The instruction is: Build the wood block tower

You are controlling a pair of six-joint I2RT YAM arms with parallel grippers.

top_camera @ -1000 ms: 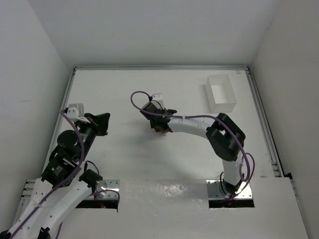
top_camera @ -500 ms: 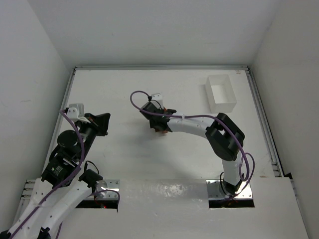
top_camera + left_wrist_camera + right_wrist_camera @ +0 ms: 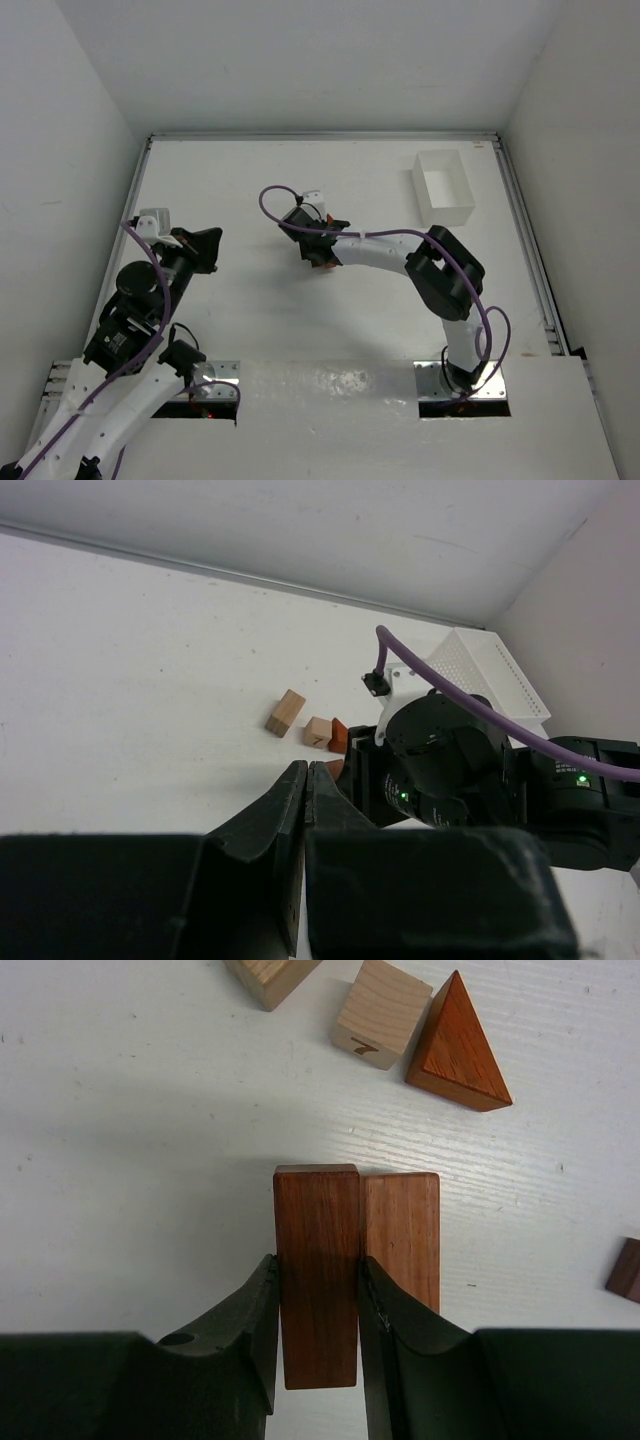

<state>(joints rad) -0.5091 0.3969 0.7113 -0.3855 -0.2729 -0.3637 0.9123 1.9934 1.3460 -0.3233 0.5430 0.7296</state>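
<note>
My right gripper [image 3: 318,1260] is shut on a reddish-brown wooden bar [image 3: 318,1290], its fingers pressed on both long sides. A second, lighter reddish bar [image 3: 402,1230] lies right against it on the white table. Beyond them sit a pale cube marked 7 [image 3: 382,1012], a reddish triangular block [image 3: 455,1045] and a pale tan block [image 3: 268,975]. A dark brown block [image 3: 626,1270] shows at the right edge. From above, the right gripper [image 3: 318,255] hangs over mid-table and hides most blocks. My left gripper [image 3: 306,770] is shut with nothing in it, left of the blocks.
A white plastic box [image 3: 445,187] stands at the back right of the table. A purple cable [image 3: 275,200] loops over the right wrist. White walls [image 3: 110,130] close in the table on three sides. The left arm [image 3: 140,300] rests at the near left.
The right arm's elbow has shifted slightly left and its wrist has barely moved. The left arm has not moved.
</note>
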